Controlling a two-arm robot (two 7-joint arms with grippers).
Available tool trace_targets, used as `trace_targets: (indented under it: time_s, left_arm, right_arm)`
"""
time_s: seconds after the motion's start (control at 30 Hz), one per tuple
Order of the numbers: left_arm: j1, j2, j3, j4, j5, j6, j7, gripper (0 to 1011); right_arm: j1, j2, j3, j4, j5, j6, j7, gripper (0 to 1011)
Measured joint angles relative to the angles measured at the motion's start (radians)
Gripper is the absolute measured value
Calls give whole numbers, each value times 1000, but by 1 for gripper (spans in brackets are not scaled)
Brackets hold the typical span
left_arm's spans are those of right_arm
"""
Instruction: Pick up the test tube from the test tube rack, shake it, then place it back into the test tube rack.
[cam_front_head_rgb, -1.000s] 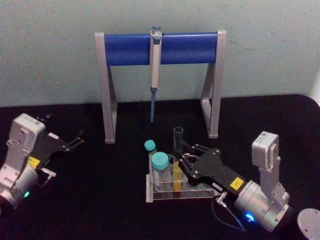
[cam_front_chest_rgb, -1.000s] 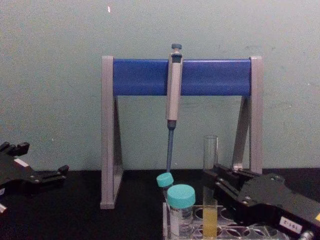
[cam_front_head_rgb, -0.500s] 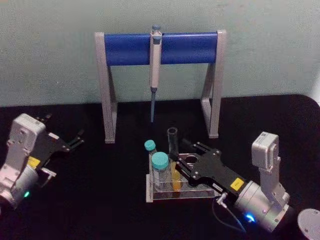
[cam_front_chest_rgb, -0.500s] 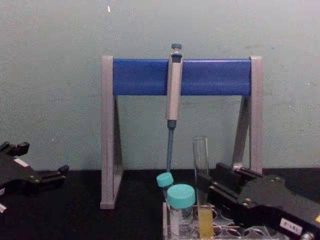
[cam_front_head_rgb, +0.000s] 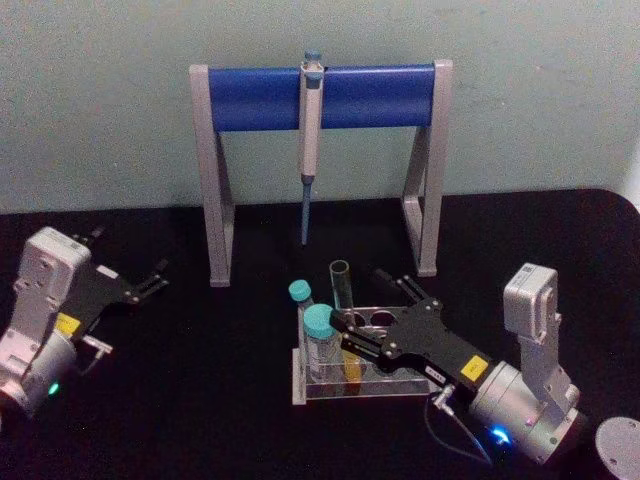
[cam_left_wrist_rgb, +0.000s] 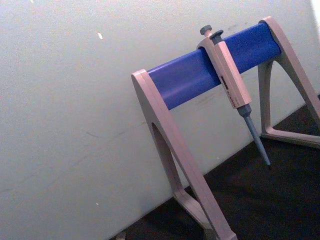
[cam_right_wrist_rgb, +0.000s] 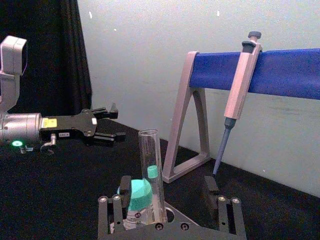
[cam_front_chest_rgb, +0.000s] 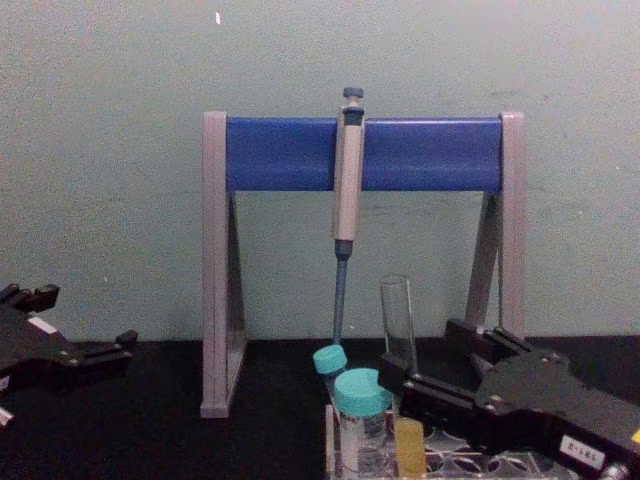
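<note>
One test tube (cam_front_chest_rgb: 399, 325), yellow liquid (cam_front_chest_rgb: 408, 447) inside, sits in the rack (cam_front_head_rgb: 330, 392).

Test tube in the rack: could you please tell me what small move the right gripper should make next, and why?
Probably back the right gripper away from the test tube: its open fingers flank the tube, which stands in the test tube rack close to one finger. The left gripper rests far left.

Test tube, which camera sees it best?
The chest view: the test tube stands side-on, open top down to its yellow liquid. The head view looks down on its rim. The right wrist view shows its clear upper part, its bottom behind the right tool.
</note>
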Motion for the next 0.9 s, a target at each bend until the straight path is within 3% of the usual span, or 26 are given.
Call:
trace_targets:
  time_s: [0.13, 0.4, 0.63, 0.73, 0.77, 0.87, 0.9]
  left_arm:
    - [0, 0, 0, 0, 0, 0, 0, 1002]
    - [0, 0, 0, 0, 0, 0, 0, 1001]
    - [0, 0, 0, 0, 0, 0, 0, 1001]
    - [0, 0, 0, 0, 0, 0, 0, 1001]
    - [0, 0, 0, 0, 0, 0, 0, 1001]
    - [0, 0, 0, 0, 0, 0, 0, 1001]
    - [0, 0, 0, 0, 0, 0, 0, 1001]
  right_arm:
    - [0, 0, 0, 0, 0, 0, 0, 1000]
    - [0, 5, -1, -13, 2, 1, 8, 1000]
    - [-12, 44, 13, -132, 24, -3, 36, 1000]
    - [-41, 70, 55, -219, 47, -11, 17, 1000]
    - [-41, 70, 55, -219, 47, -11, 17, 1000]
    - [-86, 78, 123, -281, 33, -26, -67, 1000]
    - [-86, 78, 123, -281, 33, -26, -67, 1000]
